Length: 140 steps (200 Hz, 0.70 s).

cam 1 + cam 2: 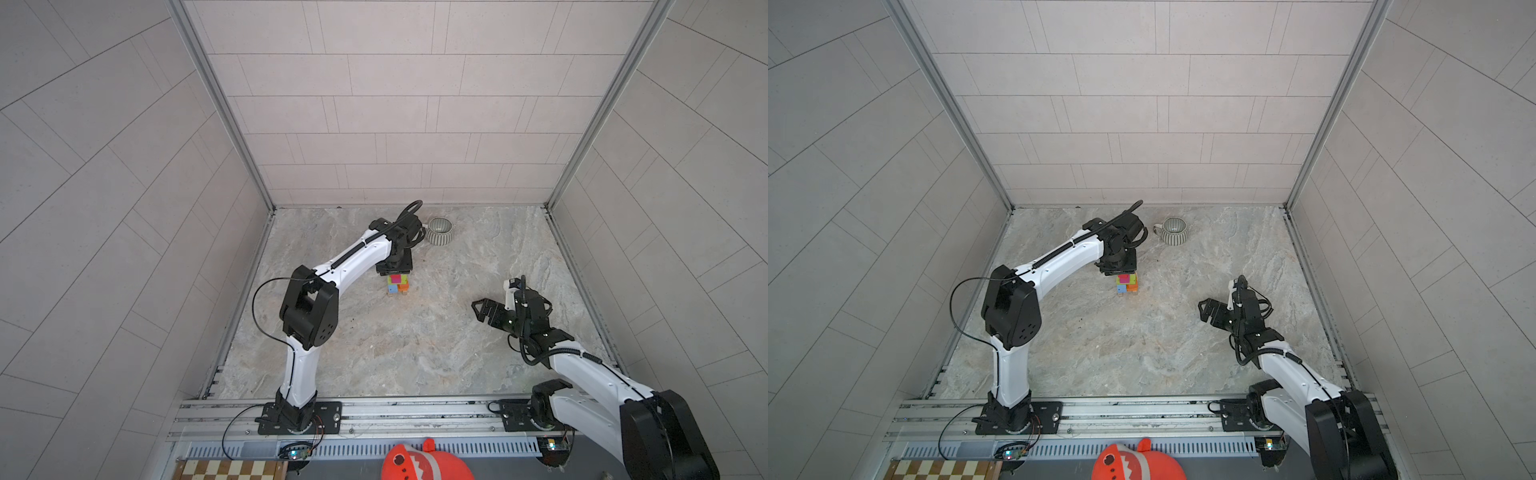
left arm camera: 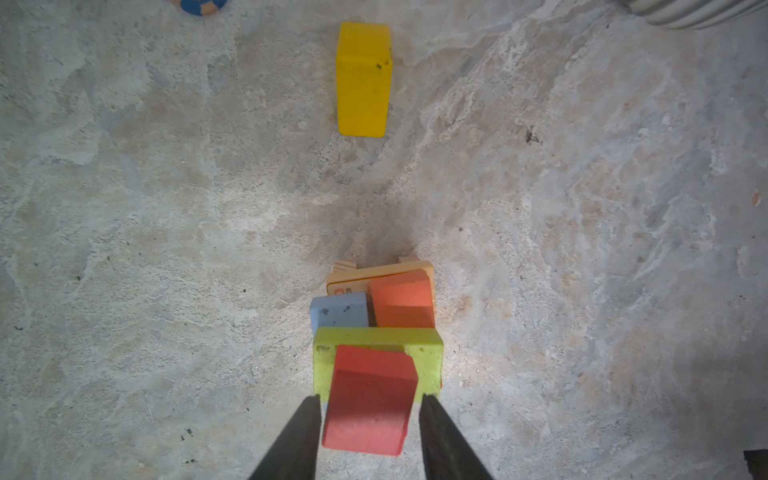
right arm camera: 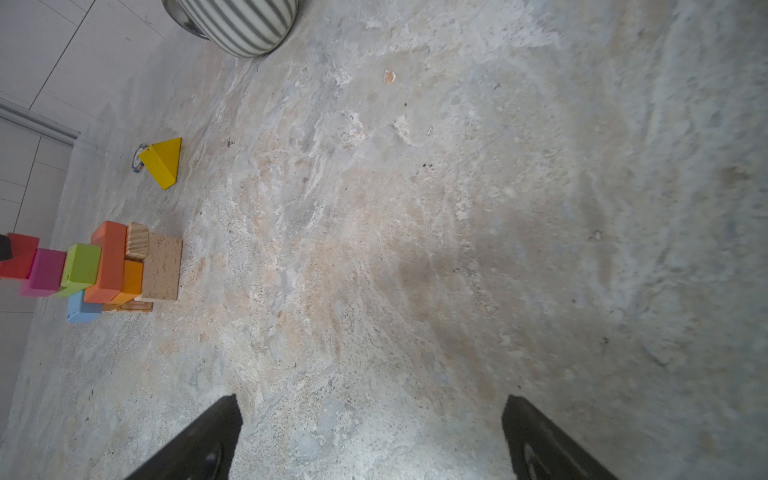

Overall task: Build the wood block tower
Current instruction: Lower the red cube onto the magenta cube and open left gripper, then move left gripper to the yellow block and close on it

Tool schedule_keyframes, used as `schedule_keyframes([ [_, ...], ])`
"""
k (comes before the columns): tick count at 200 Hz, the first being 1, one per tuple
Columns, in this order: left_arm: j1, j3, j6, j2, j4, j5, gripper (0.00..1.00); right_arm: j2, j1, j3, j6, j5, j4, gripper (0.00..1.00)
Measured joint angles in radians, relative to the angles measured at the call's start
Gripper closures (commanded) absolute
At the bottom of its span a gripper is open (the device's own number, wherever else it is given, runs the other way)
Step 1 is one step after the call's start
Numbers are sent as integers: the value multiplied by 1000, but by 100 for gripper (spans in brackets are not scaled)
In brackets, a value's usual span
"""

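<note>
**Left end effector [image 2: 370, 399] loose around red block [image 2: 365, 415] atop tower [image 1: 397, 284]**

Its fingers flank the red block with a thin sliver of space on each side, so the block looks released, not clamped. The block lies on top of the tower, over a magenta block [image 3: 43, 272] and a green one [image 2: 378, 338]. The tower stands on the bench [image 1: 415, 353] left of centre, with the mug [image 1: 439, 230] farther off to the right. The right end effector [image 3: 372, 399] hangs wide open and empty over bare bench at the near right, well apart from the tower.

One yellow block [image 2: 363, 79] lies flat on the bench, apart from the tower on its far side. The left arm hides it in both top views. It is probably the next piece. Its long axis runs at right angles to the line between the left fingers, so they could close across its narrow width with little wrist turn. The left arm is clearly the nearer one; the right would have to reach past the tower.

The risk, as I judge it, is in lifting away: the red block sits slightly askew, and a brushing finger could tip the upper layers
</note>
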<state>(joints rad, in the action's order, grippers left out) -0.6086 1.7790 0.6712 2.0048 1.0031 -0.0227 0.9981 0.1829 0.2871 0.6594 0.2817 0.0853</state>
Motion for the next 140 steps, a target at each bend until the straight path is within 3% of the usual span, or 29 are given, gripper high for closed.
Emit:
schedule_keyframes([
  [49,3,2,-12,0,5,-10,20,2,0,0,0,0,0,0],
  [76,14,26,-35,-2,23,-21,11,2,0,0,0,0,0,0],
  [140,115,182,-127,5,43,-8,6,1,0,0,-1,0,-7,1],
])
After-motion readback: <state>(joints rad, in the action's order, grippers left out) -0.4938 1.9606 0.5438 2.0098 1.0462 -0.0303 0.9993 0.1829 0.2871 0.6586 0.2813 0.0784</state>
